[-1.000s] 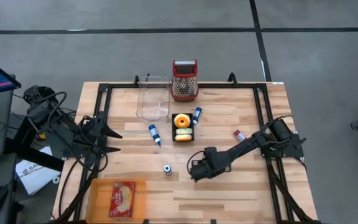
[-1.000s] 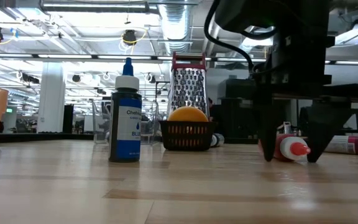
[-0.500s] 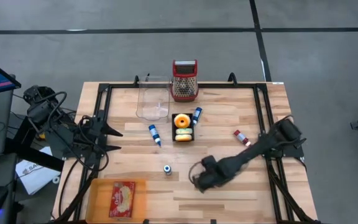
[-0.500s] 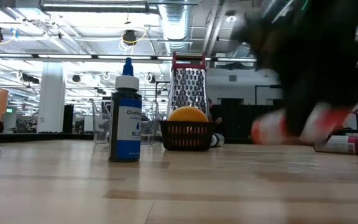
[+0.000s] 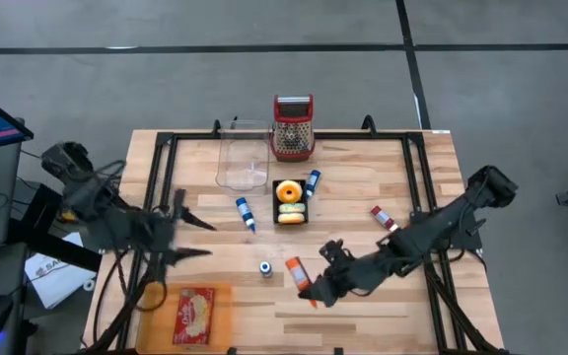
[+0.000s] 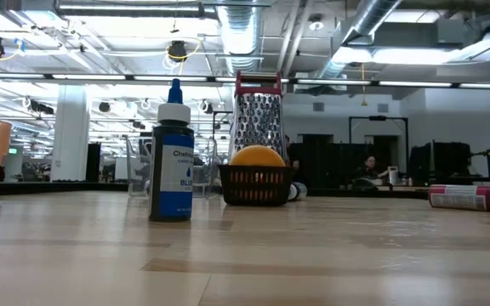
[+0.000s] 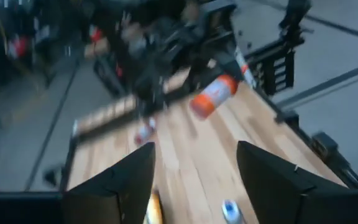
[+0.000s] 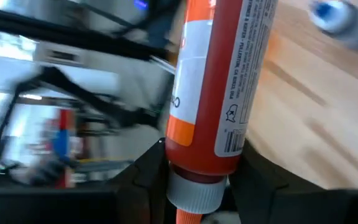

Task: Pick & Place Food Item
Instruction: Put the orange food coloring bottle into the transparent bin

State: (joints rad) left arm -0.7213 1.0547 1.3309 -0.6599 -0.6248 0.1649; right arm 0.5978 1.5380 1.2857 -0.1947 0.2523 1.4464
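An orange bottle (image 5: 294, 268) with a white label and a white collar under its orange tip hangs above the table's near middle. My right gripper (image 5: 311, 287) is shut on it; the right wrist view shows bottle (image 8: 219, 93) and gripper (image 8: 197, 177) close up. My left gripper (image 5: 208, 240) hovers over the table's left part, open, with nothing between its fingers (image 7: 114, 186). Beyond them the left wrist view shows the held bottle (image 7: 213, 96). A red-and-yellow food packet (image 5: 193, 314) lies flat on an orange tray (image 5: 156, 301) at the near left corner. Neither gripper shows in the low view. My right gripper pinches the bottle's orange shoulder (image 8: 194, 152), just above the white collar, between its two fingers (image 8: 148, 171). The fingers come from the table's right, slanting down, and lie across the bottle. The bottle is lifted clear of the table and tilted.
A small blue bottle (image 5: 265, 267) stands close to the held one. A black basket (image 5: 290, 202) with three donuts stands mid-table, blue bottles (image 5: 247, 213) (image 5: 311, 183) lying beside it. A grater (image 5: 293, 126) and clear container (image 5: 244, 155) stand at the back; a red bottle (image 5: 381, 217) lies at the right.
My right gripper stood over the orange bottle lying on the table, one finger on either side. It has taken hold and risen, tipping from pointing down to a slant; the bottle is lifted clear. My left gripper has moved toward the table's middle and rolled.
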